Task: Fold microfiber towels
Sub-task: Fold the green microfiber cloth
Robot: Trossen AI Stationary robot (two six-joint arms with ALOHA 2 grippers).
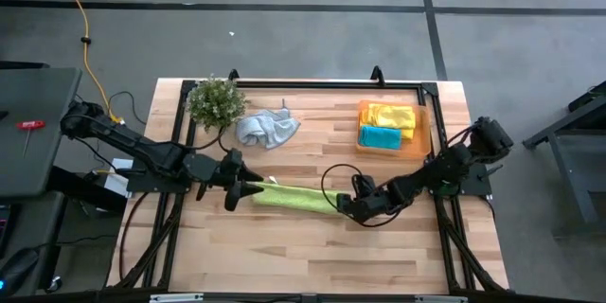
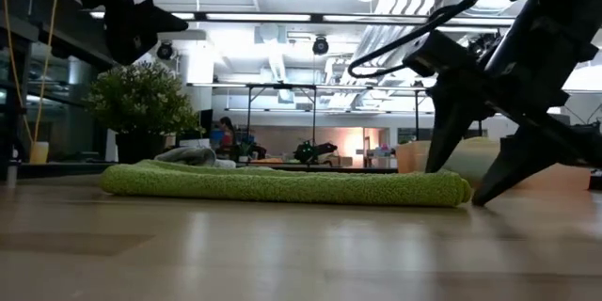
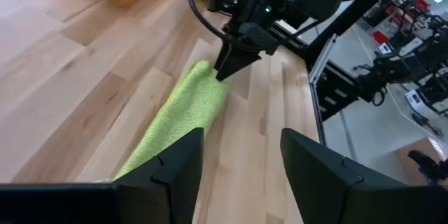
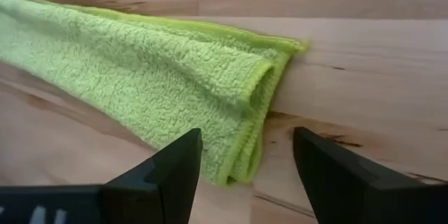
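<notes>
Here my left pincer [image 1: 248, 189] hovers at one end of the lime green towel [image 1: 295, 198], its fingers spread apart and gripping nothing. In my left wrist view the two dark fingers [image 3: 175, 171] frame the cloth's near end and the bare wood beside it. My right pincer [image 1: 352, 207] sits at the opposite end of the same towel, also spread wide and empty; through its wrist view one finger [image 4: 171, 164] overlaps the folded edge of the cloth and the other stands over bare wood just beside it.

The lime green towel lies flat on the tabletop [image 1: 312, 256] between my two pincers, folded lengthwise into a long narrow strip. At my right pincer's end the doubled layers show as a rounded fold. From the low view it rests as a low, even band, and my right pincer's tips seem to come down right at its end, though I cannot tell whether they touch it.

Beyond my right pincer, toward the far corner, the orange tray [image 1: 422, 129] holds a folded yellow towel [image 1: 389, 115] with a folded teal blue towel [image 1: 380, 137] just beside it. Beyond my left pincer, a pale grey-blue towel [image 1: 265, 129] lies crumpled and unfolded, with the small plant [image 1: 216, 101] next to it.
</notes>
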